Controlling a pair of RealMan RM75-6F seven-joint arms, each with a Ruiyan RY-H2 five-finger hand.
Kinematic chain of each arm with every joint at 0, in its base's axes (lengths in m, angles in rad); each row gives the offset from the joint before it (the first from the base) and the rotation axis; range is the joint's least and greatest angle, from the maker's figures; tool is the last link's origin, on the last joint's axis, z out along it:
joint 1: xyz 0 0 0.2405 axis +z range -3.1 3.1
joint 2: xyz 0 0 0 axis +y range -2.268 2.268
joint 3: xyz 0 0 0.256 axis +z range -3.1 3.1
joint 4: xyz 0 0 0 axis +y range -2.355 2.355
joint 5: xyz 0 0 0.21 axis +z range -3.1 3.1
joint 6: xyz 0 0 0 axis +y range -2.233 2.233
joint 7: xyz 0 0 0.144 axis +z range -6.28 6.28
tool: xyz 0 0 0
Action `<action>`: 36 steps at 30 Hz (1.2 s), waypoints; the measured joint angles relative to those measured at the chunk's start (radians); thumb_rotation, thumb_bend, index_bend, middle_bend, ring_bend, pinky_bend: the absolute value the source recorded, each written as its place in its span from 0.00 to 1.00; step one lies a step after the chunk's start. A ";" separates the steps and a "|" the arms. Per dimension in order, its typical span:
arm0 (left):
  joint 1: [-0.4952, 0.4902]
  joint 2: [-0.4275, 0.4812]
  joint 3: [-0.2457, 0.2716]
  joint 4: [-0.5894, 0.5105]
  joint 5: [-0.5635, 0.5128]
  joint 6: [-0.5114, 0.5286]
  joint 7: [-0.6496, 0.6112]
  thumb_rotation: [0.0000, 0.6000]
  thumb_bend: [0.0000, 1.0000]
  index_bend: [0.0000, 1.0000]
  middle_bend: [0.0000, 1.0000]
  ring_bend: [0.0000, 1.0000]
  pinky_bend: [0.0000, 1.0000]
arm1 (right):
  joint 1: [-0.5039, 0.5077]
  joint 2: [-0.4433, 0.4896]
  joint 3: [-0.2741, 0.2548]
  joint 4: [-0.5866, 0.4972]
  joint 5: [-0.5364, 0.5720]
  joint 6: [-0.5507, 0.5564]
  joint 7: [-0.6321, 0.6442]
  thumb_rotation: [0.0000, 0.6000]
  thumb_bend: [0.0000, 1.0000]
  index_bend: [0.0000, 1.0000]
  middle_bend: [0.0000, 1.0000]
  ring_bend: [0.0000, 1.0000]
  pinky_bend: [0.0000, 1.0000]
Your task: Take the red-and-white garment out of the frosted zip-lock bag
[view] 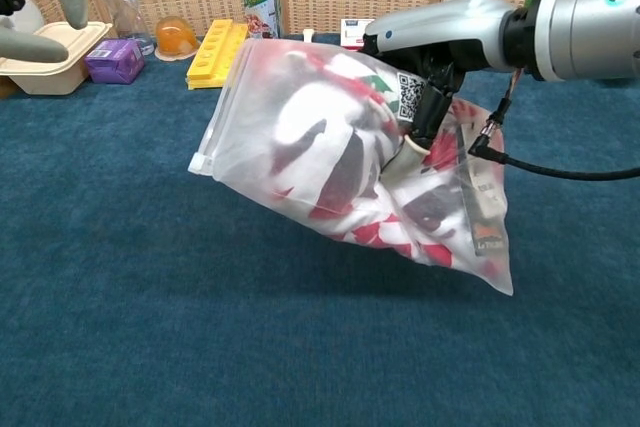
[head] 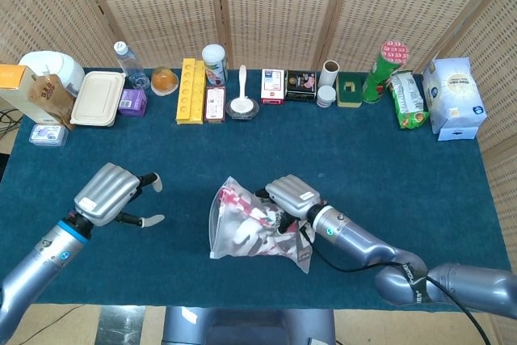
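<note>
Blue cloth covers the worktop (head: pixel 404 175), with wicker screens behind. Near its front middle the right hand (head: pixel 292 197) grips the frosted zip-lock bag (view: pixel 340 162) from above, lifted and tilted, its zip end toward the robot's left, the red-and-white garment (view: pixel 325 147) inside. The left hand (head: pixel 113 195) hovers apart, fingers spread, empty. Opening seems next: it must reach the zip end and pinch it.
</note>
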 measured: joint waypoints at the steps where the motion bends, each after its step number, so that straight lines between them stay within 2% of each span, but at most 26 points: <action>1: -0.009 -0.002 -0.004 -0.006 -0.022 -0.014 0.001 0.61 0.17 0.46 1.00 0.98 0.92 | -0.001 -0.001 -0.001 -0.001 -0.005 0.001 0.003 1.00 0.13 0.80 0.90 1.00 1.00; 9: -0.103 -0.020 -0.031 -0.045 -0.210 -0.137 -0.002 0.57 0.17 0.46 1.00 0.98 0.92 | -0.001 -0.005 0.000 -0.003 -0.023 -0.001 0.039 1.00 0.13 0.80 0.90 1.00 1.00; 15: -0.173 -0.043 -0.039 -0.049 -0.300 -0.200 0.013 0.57 0.17 0.46 1.00 0.98 0.92 | -0.001 -0.006 0.006 -0.009 -0.030 -0.001 0.065 1.00 0.13 0.80 0.90 1.00 1.00; 24: -0.237 -0.086 -0.042 -0.038 -0.356 -0.202 0.070 0.59 0.17 0.46 1.00 0.98 0.92 | -0.001 -0.006 0.011 -0.023 -0.049 0.000 0.098 1.00 0.13 0.80 0.90 1.00 1.00; 36: -0.280 -0.138 -0.033 -0.011 -0.376 -0.160 0.129 0.59 0.17 0.46 1.00 0.98 0.92 | -0.005 -0.014 0.012 -0.024 -0.070 0.013 0.125 1.00 0.13 0.80 0.90 1.00 1.00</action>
